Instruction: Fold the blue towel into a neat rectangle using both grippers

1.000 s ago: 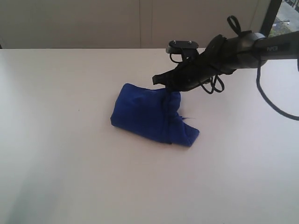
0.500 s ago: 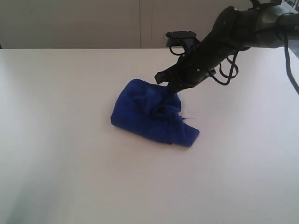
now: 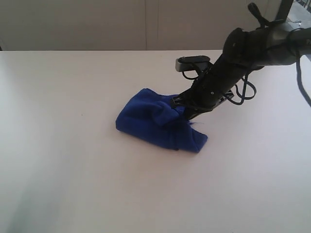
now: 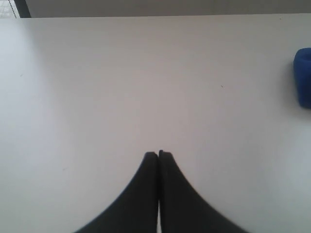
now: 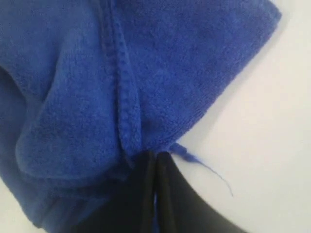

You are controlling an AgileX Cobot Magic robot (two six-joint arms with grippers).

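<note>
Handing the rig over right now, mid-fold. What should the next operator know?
Left gripper: shut, empty, over the bare table, away from the towel.
Right gripper: shut, tips at a hemmed edge of the blue towel, apparently pinching it.
Towel: a bunched, lumpy heap near the table's middle, with a loose thread at one edge.
Done: roughly doubled over, not neat.
Left to do: flatten, square the edges, fold into a rectangle with both grippers.

We see only a sliver of the blue towel (image 4: pixel 303 76), cut off by the left wrist view's edge, and in the exterior view its folds hide the right gripper (image 3: pixel 181 103) tips, so we cannot tell whether cloth is pinched.
</note>
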